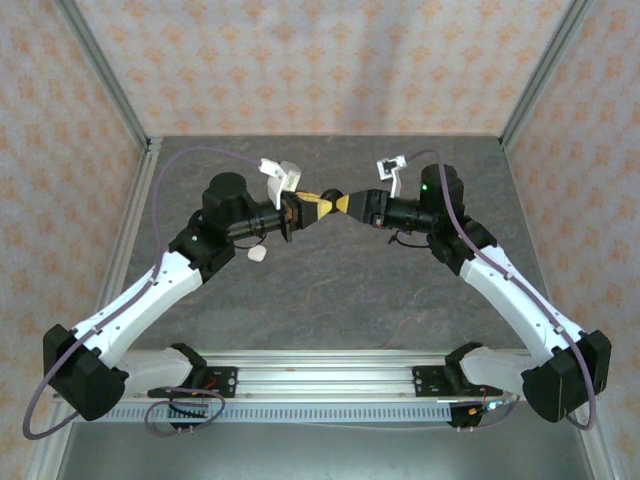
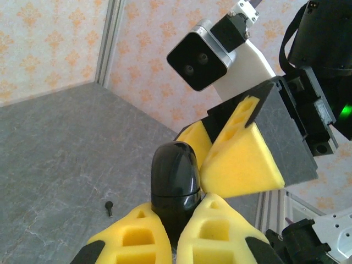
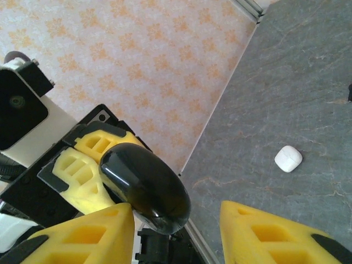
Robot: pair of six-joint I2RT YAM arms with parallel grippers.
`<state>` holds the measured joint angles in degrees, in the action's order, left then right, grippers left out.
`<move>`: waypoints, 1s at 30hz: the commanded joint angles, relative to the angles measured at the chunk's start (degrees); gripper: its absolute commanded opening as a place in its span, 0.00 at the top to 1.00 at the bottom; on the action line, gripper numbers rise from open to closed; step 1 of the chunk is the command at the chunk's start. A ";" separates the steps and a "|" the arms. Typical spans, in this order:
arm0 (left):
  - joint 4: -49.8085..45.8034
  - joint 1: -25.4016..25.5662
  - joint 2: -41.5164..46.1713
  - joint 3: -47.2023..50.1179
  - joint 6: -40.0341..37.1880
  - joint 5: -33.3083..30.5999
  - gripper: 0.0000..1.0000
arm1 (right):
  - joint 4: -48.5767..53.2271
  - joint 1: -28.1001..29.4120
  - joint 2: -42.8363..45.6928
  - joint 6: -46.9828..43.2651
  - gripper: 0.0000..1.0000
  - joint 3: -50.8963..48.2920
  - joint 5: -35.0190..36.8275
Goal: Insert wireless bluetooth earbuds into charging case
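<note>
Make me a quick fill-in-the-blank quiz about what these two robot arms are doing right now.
1. The glossy case clamped in the left gripper is ____ in colour.
2. The right gripper, its yellow fingers wide apart beside that case, is ____ rather than shut.
3. The small rounded item lying on the grey table is ____ in colour.
Missing words: black; open; white.
</note>
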<state>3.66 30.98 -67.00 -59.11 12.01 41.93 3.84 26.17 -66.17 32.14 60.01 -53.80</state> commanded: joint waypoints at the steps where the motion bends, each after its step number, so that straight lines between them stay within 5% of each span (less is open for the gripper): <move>1: 0.21 1.90 3.10 0.83 -2.55 4.12 1.00 | -1.21 -1.77 -0.81 1.22 0.56 1.35 4.76; 12: -0.39 1.86 4.62 2.44 -3.82 2.13 1.00 | -2.29 -2.16 -1.33 3.27 0.55 1.60 3.98; 22: -1.98 0.59 9.60 7.74 -4.84 -6.35 1.00 | 3.90 -2.43 1.22 2.78 0.57 4.85 3.97; 30: -8.21 -0.84 16.52 10.95 -7.10 -14.20 1.00 | 19.77 -2.17 -4.00 2.45 0.59 10.24 19.29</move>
<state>-1.43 30.57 -53.39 -48.56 7.64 32.18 16.03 24.16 -67.29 35.24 67.72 -42.41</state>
